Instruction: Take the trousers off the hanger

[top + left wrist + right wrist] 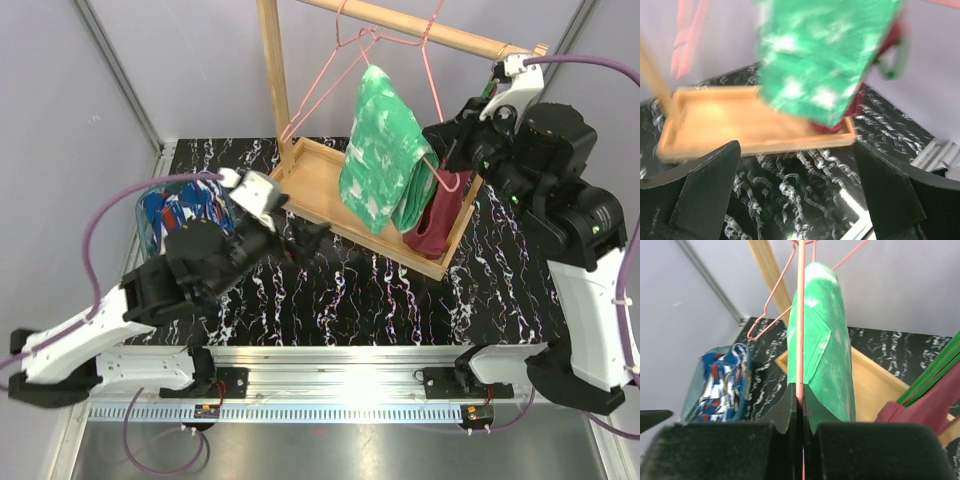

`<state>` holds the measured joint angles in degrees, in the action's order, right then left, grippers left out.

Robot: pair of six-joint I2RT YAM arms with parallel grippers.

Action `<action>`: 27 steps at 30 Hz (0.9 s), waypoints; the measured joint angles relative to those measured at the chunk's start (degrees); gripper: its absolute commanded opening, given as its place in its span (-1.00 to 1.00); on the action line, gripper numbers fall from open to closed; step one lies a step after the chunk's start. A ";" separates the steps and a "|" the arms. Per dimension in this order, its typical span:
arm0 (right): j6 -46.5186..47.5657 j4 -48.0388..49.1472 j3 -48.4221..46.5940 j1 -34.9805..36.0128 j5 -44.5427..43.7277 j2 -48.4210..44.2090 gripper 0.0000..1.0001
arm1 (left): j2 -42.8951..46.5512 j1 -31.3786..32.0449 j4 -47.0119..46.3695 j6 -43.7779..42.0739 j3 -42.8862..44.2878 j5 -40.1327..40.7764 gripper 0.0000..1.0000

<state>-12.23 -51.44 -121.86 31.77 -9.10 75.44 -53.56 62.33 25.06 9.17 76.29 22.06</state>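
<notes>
Green trousers (380, 150) hang folded over a pink wire hanger (801, 315) that hooks on the wooden rail (420, 25), above the wooden tray (310, 170) at the foot of the rack. Just beside them on the right hangs a maroon garment (440, 225). Blue trousers (180, 210), patched red and white, lie bundled in a clear tub (690, 390) at the left of the marbled black table (400, 300), well apart from the rack.

Right gripper (801, 400) is clenched on the hanger's wire, fingers pinched together with the pink strand between them, close against the green cloth. Left gripper (797, 150) is released, its fingers spread wide and grasping nothing, high over the table and pointed at the tray's near edge.
</notes>
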 measured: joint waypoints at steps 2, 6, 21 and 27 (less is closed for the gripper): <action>-1.03 0.55 2.29 0.00 1.77 -2.36 -1.00 | -2.73 7.89 -3.76 -5.01 0.66 6.08 0.98; -2.91 0.28 6.67 0.02 4.72 -6.67 -1.00 | -12.33 17.59 -10.54 -13.99 5.92 14.05 0.98; -4.48 -5.90 11.91 0.00 8.13 -14.75 -1.00 | -40.57 21.94 -21.42 -28.76 24.15 30.97 0.77; -5.11 -6.99 11.91 0.00 8.24 -17.46 -1.00 | -42.56 21.07 -24.24 -29.14 24.98 33.14 0.75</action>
<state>-17.34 -58.43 -109.95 31.77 -0.86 57.98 -96.12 83.40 0.82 -19.97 101.27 55.20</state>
